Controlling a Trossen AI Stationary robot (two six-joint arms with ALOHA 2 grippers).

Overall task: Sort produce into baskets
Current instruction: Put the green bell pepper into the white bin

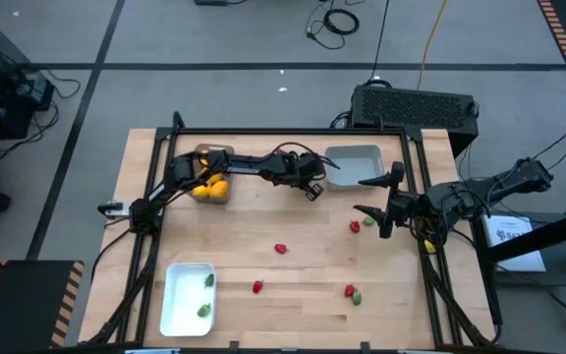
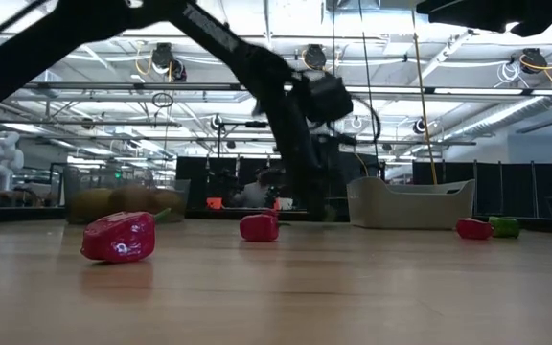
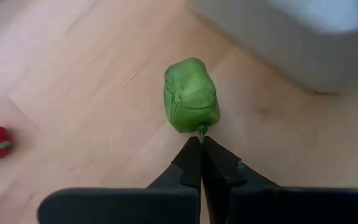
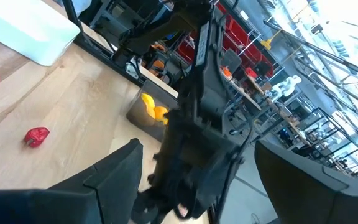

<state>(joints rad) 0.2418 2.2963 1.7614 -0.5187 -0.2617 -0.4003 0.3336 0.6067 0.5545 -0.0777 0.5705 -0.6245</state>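
My left gripper (image 1: 314, 191) is over the table's far middle, beside the light grey-blue basket (image 1: 355, 165). It is shut on a small green piece (image 3: 191, 94). My right gripper (image 1: 373, 197) is open and empty at the right, near a red piece (image 1: 355, 226). The brown-grey basket (image 1: 212, 177) holds yellow and orange fruits (image 1: 210, 187). The white basket (image 1: 187, 295) holds two green pieces (image 1: 205, 310). Red pieces (image 1: 281, 249) (image 1: 258, 287) (image 1: 349, 289) and two green pieces (image 1: 358, 297) lie on the wood. My left gripper pinches the green piece's thin stem (image 3: 202, 129) between the free ends of its two shut fingers (image 3: 190, 163). The piece's body sticks out beyond the fingertips over the wooden table, next to the grey-blue basket's wall (image 3: 303, 50).
The low view shows red pieces (image 2: 118, 237) (image 2: 259, 227) (image 2: 472, 228) and a green one (image 2: 504, 227) on the table, with the grey-blue basket (image 2: 410, 203) behind. A dark box (image 1: 416, 103) stands beyond the far edge. The table's near middle is bare wood.
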